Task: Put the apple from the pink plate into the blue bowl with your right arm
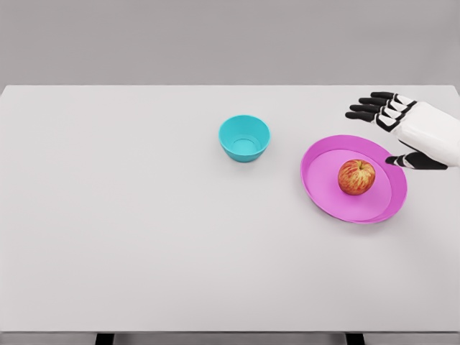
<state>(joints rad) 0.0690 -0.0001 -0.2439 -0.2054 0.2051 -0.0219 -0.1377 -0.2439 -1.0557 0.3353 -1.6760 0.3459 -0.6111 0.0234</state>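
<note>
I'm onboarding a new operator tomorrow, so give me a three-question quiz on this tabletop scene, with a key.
1. True or false: the apple already lies in the blue bowl.
2. The right hand is: A) gripping the apple, B) open beside the pink plate, C) inside the bowl.
3. Fill in: seen from the head view, the bowl sits to the plate's ____.

Key: 1. false, it rests on the plate; 2. B; 3. left.
</note>
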